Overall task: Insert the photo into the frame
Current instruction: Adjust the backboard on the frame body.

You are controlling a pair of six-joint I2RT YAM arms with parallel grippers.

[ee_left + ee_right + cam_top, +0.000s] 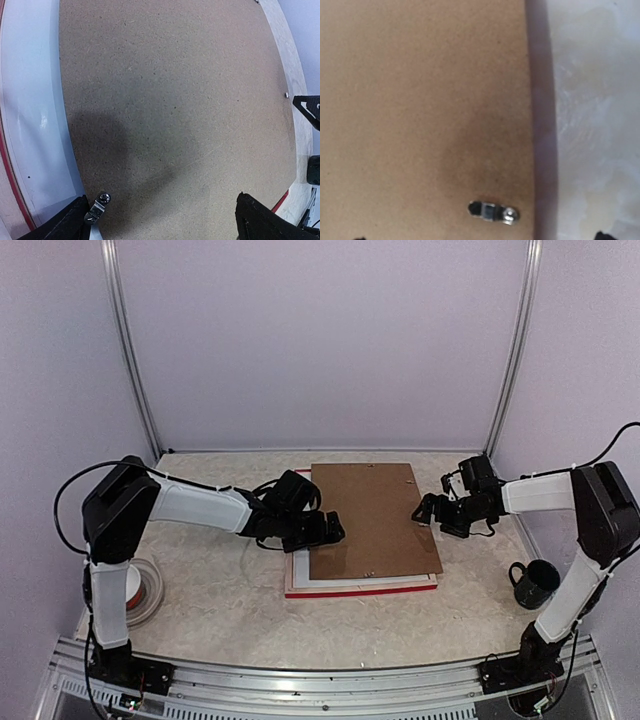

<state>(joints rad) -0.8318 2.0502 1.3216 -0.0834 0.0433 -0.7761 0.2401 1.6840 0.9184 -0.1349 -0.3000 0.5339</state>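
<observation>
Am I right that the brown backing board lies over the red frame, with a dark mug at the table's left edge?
Not quite: the top external view shows the dark mug at the table's right edge; the rest holds.

Backing board (pixel 372 520) hides frame (pixel 360 592) except red edge and white strip.

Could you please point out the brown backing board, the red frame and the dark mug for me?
Brown backing board (pixel 372 515): top view, middle of its bare face.
Red frame (pixel 362 591): top view, its near edge showing below the board.
Dark mug (pixel 535 588): top view, its side wall.
</observation>
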